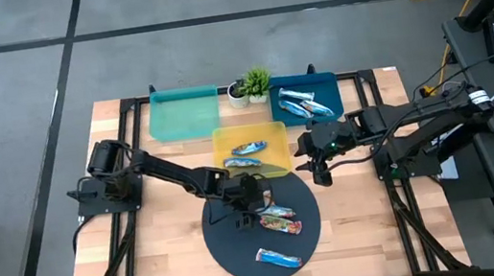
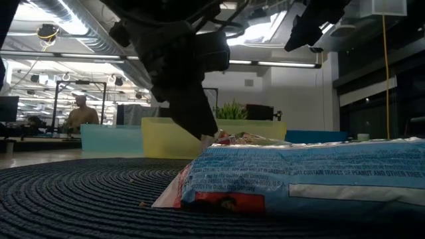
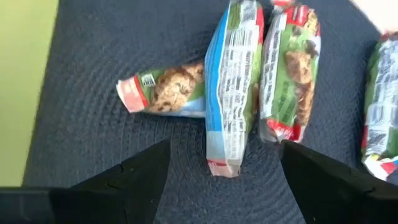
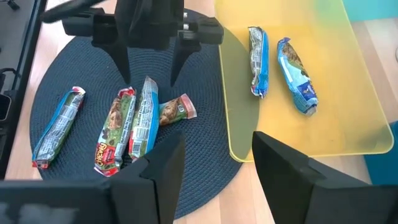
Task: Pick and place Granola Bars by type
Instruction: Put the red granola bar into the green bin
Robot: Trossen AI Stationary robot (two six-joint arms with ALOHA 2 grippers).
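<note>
The left gripper (image 4: 151, 59), fingers spread, hangs directly above the blue-edged foil granola bar (image 3: 231, 87) on the round dark woven mat (image 1: 229, 252), straddling its long axis, nearer than the open right gripper (image 1: 321, 172).

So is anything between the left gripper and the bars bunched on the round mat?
Nothing visible. The left gripper hangs open directly over the bunched granola bars on the dark mat, with only bare mat between.

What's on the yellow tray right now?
Two granola bars lie side by side, apart, on the yellow tray. Nothing else shows on it; the tray's near corner overlaps the dark round mat.
</note>
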